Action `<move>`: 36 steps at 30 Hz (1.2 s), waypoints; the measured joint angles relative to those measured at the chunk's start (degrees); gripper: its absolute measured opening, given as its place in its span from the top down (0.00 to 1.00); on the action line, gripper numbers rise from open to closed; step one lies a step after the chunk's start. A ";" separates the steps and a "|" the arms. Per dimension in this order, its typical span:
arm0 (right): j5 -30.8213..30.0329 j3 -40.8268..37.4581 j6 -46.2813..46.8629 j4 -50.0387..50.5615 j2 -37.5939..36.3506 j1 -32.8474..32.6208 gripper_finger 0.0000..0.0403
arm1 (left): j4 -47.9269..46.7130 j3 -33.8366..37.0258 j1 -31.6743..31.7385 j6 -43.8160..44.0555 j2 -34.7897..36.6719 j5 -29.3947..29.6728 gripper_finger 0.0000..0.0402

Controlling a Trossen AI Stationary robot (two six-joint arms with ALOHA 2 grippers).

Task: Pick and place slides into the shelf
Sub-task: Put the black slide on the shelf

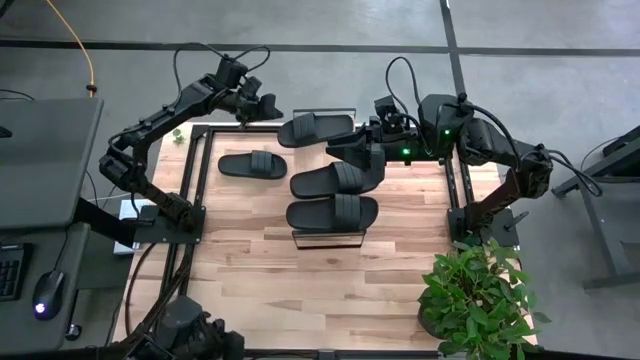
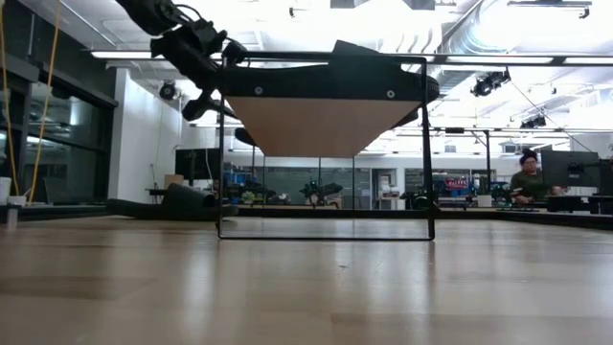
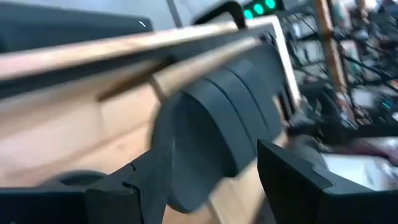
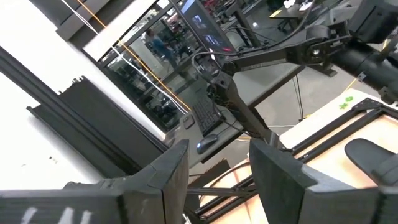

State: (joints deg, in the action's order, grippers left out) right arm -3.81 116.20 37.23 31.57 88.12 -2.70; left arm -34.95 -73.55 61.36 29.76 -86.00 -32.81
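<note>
Three black slides lie across the shelf's wood top: a near one (image 1: pixel 332 213), a middle one (image 1: pixel 335 180) and a far one (image 1: pixel 315 130). The shelf's black frame (image 1: pixel 330 240) shows at its near end, and end-on in the low view (image 2: pixel 326 230). A fourth slide (image 1: pixel 252 165) lies sole-down on the table to the left. My left gripper (image 1: pixel 264 108) is open at the far slide's left end, whose strap (image 3: pixel 230 118) shows just ahead of its fingers. My right gripper (image 1: pixel 368 140) is open and empty, high above the shelf. My left gripper's open fingers (image 3: pixel 152 177) stand on either side of the far slide's left end (image 3: pixel 186 186), slanting down from the table's left. The slide lies flat on the shelf top. I cannot tell whether a finger touches it.
A potted plant (image 1: pixel 480 295) stands at the table's near right corner. A desk with a keyboard and a mouse (image 1: pixel 45 300) stands left of the table. A person (image 2: pixel 527 177) sits far off in the room. Bare tabletop (image 1: pixel 300 290) lies near of the shelf.
</note>
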 joint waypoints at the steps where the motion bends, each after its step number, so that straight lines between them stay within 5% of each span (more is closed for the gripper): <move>1: -0.03 0.00 0.00 0.00 0.00 0.00 0.61 | -0.06 0.01 -0.52 0.06 -0.01 -1.01 0.47; 12: 0.00 0.00 -0.20 0.19 0.00 0.04 0.61 | 3.79 0.01 -9.58 3.22 -0.02 -6.81 0.47; 17: 0.42 0.00 -0.20 0.42 0.00 0.02 0.61 | 5.78 0.01 -12.90 5.12 -0.02 -4.96 0.47; 36: 0.83 -0.02 -0.17 0.85 0.00 0.02 0.61 | 8.24 0.01 -14.64 6.67 -4.30 -3.01 0.47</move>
State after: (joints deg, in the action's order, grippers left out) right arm -2.98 116.18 37.06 32.42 88.12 -2.68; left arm -26.71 -73.54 46.72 36.43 -90.30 -35.81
